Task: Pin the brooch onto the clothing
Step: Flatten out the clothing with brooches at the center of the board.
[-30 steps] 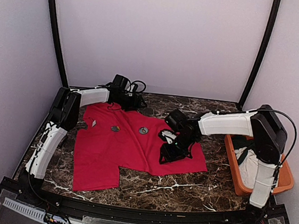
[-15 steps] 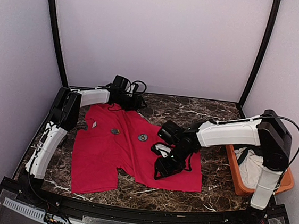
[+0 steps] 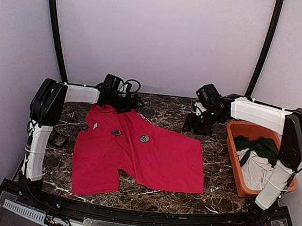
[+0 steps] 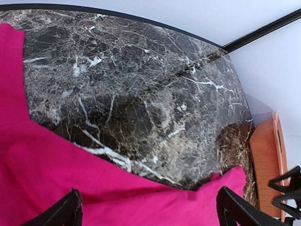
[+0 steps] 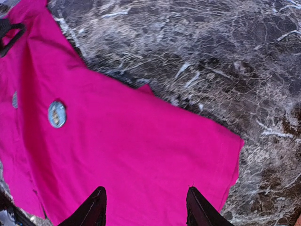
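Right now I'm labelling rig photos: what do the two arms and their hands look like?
The left arm and right arm have white shells and black joints, with black cables. The left hand and right hand are black, each with two fingers.

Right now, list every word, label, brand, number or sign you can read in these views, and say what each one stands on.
No text can be read in any view.
Round brooch on the red T-shirt: a pale design on its face, too blurred to read.
Second round disc on the shirt: too small to read.
Orange bin: no marking shows.
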Tool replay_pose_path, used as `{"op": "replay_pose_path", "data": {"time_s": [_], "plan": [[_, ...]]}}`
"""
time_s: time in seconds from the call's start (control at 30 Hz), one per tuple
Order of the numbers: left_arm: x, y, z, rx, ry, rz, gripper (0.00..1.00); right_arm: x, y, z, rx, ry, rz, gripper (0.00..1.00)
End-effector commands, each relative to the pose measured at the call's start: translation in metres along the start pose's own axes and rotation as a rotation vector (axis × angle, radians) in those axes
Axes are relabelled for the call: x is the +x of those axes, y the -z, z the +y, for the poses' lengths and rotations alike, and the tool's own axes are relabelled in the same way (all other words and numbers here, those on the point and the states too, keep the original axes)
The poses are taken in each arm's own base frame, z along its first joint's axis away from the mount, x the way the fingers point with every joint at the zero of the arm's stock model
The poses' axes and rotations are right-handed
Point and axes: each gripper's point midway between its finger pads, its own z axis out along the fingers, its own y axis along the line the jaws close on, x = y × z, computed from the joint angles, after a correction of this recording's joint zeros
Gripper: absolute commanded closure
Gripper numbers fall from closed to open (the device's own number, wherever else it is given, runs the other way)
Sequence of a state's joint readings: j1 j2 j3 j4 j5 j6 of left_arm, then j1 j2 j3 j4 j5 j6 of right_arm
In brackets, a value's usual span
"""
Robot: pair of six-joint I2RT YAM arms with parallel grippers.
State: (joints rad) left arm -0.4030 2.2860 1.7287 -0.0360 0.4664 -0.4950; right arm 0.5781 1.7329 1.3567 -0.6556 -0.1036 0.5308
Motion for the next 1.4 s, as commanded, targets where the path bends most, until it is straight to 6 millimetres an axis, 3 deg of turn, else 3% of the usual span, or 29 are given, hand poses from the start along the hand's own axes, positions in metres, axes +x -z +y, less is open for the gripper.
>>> {"op": "replay_pose_path", "data": {"time_s": [0.0,0.13,0.33,0.57,0.67,0.7,0.77,0.87,0.97,1.07,1.17,1.27,1.37], "plan": [[-0.005,0.042,-0.038,0.088,-0.010,-0.109,0.01,-0.011,-0.025,-0.046,0.226,-0.090,-0.001,0.44],[0.009,0.062,-0.046,0.056,-0.064,-0.138,0.01,-0.008,-0.041,-0.067,0.287,-0.184,0.014,0.44],[0.034,0.080,-0.058,0.021,-0.130,-0.147,0.01,-0.003,-0.060,-0.084,0.335,-0.251,0.034,0.45],[0.074,0.084,-0.075,0.020,-0.191,-0.108,0.01,0.001,-0.086,-0.086,0.306,-0.273,0.081,0.45],[0.085,0.086,-0.079,0.023,-0.204,-0.097,0.01,0.000,-0.091,-0.081,0.270,-0.275,0.082,0.52],[0.090,0.087,-0.078,0.018,-0.206,-0.091,0.01,-0.002,-0.090,-0.078,0.252,-0.266,0.069,0.61],[0.095,0.090,-0.079,0.020,-0.206,-0.091,0.01,-0.013,-0.085,-0.068,0.191,-0.234,0.015,0.97],[0.100,0.095,-0.081,0.027,-0.207,-0.097,0.01,-0.030,-0.066,-0.035,0.049,-0.097,-0.080,1.00],[0.113,0.099,-0.074,0.012,-0.194,-0.088,0.01,-0.032,-0.038,0.005,-0.014,0.121,-0.151,1.00],[0.124,0.108,-0.068,0.002,-0.181,-0.089,0.01,-0.002,-0.021,0.042,-0.038,0.353,-0.131,1.00],[0.130,0.117,-0.065,-0.009,-0.173,-0.097,0.01,0.058,-0.021,0.080,-0.110,0.545,-0.041,1.00],[0.136,0.130,-0.062,-0.026,-0.158,-0.111,0.01,0.119,-0.030,0.100,-0.154,0.675,0.090,1.00],[0.137,0.144,-0.062,-0.037,-0.153,-0.133,0.01,0.166,-0.032,0.117,-0.186,0.770,0.190,0.97]]}}
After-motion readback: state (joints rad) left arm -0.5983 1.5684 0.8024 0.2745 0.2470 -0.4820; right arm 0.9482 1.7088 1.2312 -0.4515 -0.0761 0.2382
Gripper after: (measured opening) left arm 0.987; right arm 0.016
